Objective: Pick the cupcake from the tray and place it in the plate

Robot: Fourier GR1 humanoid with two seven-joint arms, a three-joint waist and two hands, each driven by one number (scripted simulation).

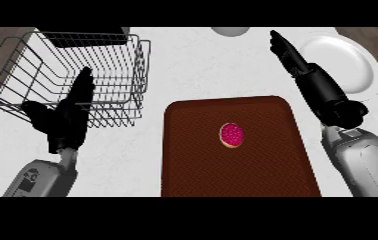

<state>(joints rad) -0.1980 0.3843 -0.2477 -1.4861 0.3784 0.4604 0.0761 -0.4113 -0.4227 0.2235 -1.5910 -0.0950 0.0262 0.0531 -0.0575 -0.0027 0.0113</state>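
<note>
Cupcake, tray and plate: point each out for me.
Cupcake (232,135), head view, on its pink top.
Tray (244,176), head view, on bare brown floor below the cupcake.
Plate (341,61), head view, on its white centre.

Matt brown tray (244,174), finely textured — thin wire basket (111,59) — smooth glossy white plate (343,64).

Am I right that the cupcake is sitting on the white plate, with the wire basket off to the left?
Not quite: the cupcake sits on the brown tray, not on the white plate, as the head view shows. The wire basket is indeed off to the left.
</note>
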